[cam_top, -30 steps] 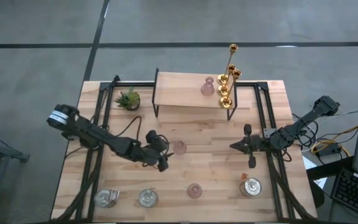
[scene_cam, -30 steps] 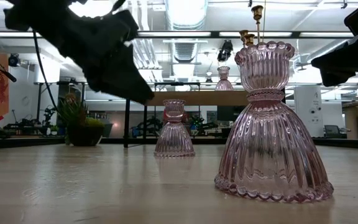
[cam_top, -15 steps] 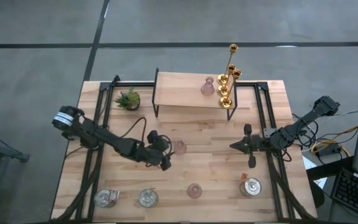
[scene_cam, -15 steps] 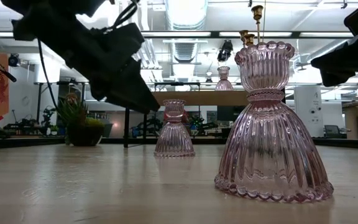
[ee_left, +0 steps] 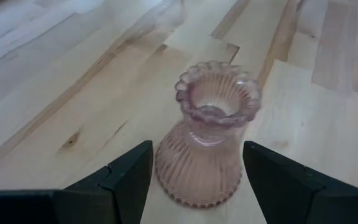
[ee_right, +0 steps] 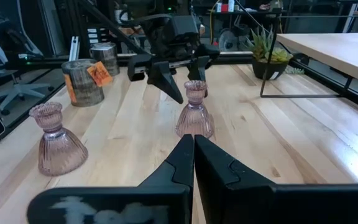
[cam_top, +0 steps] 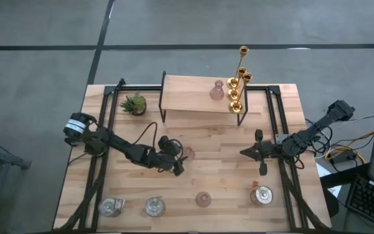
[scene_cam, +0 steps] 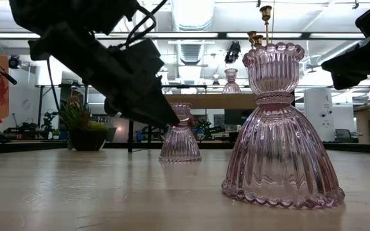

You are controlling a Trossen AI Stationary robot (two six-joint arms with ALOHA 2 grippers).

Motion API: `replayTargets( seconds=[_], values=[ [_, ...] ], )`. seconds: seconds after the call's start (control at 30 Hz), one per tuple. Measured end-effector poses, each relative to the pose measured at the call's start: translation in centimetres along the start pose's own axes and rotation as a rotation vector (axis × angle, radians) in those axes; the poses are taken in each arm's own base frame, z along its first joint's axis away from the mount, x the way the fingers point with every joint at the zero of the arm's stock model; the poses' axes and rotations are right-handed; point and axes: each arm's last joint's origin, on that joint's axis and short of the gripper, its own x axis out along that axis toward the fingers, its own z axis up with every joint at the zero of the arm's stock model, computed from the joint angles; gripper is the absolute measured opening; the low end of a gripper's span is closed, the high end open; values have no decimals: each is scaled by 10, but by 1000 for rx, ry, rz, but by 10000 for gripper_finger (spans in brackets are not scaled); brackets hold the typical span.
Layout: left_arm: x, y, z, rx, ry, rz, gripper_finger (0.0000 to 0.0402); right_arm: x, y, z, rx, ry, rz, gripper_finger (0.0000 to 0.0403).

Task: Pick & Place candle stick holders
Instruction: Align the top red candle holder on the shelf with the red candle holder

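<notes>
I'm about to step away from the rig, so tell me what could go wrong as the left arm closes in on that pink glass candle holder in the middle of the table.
1. The left pincer is open, its fingers either side of the pink glass candle holder. An uneven approach could tip the narrow-necked holder.
2. Its ribbed, flared glass may slip as the fingers close.
3. The right pincer waits shut nearby, perhaps in the carry path.

I see overhead straight down, low level across the tabletop, wrists close forward; all share the pink holder (cam_top: 187,153).
</notes>
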Motion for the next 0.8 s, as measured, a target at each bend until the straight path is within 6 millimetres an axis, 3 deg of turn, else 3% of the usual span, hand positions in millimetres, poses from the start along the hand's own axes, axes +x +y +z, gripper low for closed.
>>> replayTargets(
  seconds=[0.8],
  values=[
    [9, 4, 7, -27, -82, 36, 252, 0, 0, -1, 4, 6, 0, 8]
  ],
)
